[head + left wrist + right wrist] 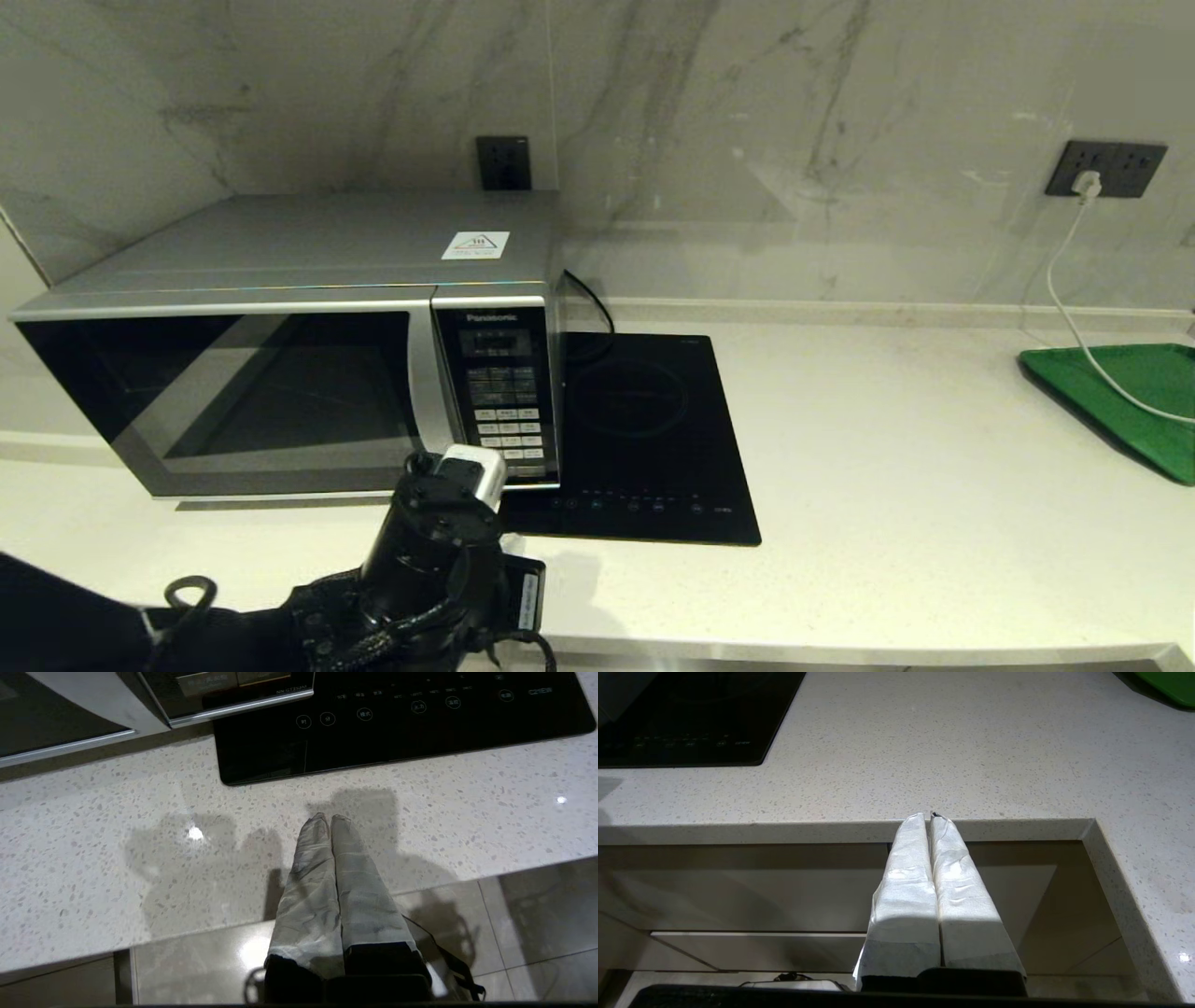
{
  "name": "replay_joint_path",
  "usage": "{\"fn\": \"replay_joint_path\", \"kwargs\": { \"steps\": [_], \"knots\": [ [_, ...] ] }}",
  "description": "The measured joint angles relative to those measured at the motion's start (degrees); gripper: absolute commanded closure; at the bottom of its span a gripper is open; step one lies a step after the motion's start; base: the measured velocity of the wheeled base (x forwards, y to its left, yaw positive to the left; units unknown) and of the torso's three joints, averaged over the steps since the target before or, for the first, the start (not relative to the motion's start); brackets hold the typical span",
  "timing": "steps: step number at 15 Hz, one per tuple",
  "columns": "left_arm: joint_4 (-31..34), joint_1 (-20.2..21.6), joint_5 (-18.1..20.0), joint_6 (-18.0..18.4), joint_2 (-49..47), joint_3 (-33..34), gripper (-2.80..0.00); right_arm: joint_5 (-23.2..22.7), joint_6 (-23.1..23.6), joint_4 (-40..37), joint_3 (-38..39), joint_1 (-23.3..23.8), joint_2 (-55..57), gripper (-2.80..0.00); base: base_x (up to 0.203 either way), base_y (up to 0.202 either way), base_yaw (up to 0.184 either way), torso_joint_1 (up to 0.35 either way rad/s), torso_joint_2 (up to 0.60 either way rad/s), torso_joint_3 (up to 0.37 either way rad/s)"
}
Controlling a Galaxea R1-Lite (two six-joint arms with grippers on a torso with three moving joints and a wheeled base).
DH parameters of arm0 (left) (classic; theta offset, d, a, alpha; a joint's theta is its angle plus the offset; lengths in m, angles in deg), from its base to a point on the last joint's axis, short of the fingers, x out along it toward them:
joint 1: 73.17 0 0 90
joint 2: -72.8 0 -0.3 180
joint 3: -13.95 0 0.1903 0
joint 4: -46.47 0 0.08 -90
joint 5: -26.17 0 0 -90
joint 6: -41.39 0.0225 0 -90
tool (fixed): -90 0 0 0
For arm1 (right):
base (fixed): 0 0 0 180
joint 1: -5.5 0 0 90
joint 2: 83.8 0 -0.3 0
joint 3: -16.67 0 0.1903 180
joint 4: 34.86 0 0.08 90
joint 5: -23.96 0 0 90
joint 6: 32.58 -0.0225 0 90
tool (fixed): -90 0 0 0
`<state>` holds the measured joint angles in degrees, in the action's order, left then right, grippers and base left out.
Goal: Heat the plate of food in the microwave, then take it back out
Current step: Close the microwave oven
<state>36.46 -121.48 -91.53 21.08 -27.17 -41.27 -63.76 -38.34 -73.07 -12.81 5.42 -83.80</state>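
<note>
The microwave (299,345) sits far left on the counter (887,448) with its door shut. The left gripper (331,820) hangs pinched together near its buttons. The right gripper (931,817), also pinched together, waits by the counter's near edge.

Head cam sits high, looking forward and down at the table (887,448), microwave (280,345) and hob (644,429), with the wall behind. Left wrist cam rides behind the left tool (331,820), close over the table's front edge, catching the microwave's lower corner and the hob's controls. Right wrist cam hangs lower at the edge, sharing the hob (691,714) and green tray (1169,683).
</note>
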Motion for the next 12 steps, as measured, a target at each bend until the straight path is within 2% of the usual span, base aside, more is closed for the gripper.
{"fn": "replay_joint_path", "kwargs": {
  "steps": [7, 9, 12],
  "knots": [
    [-20.84, 5.86, -0.36, 10.99, -13.93, -0.79, 0.0, 0.0, -0.02, 0.0, -0.01, 0.0, 0.0, 0.0, 0.0, 0.0, 0.0, 0.0, 0.0, 0.0],
    [-23.66, 6.22, -0.33, 11.51, -16.39, -1.84, 0.0, -0.02, -0.02, 0.0, -0.01, 0.0, 0.0, 0.0, 0.0, 0.0, 0.0, 0.0, 0.0, 0.0],
    [-23.87, 6.86, -0.35, 11.51, -18.48, -3.28, 0.0, -0.02, -0.02, -0.02, -0.01, 0.0, 0.0, 0.0, 0.0, 0.0, 0.0, 0.0, 0.0, 0.0]
  ]
}}
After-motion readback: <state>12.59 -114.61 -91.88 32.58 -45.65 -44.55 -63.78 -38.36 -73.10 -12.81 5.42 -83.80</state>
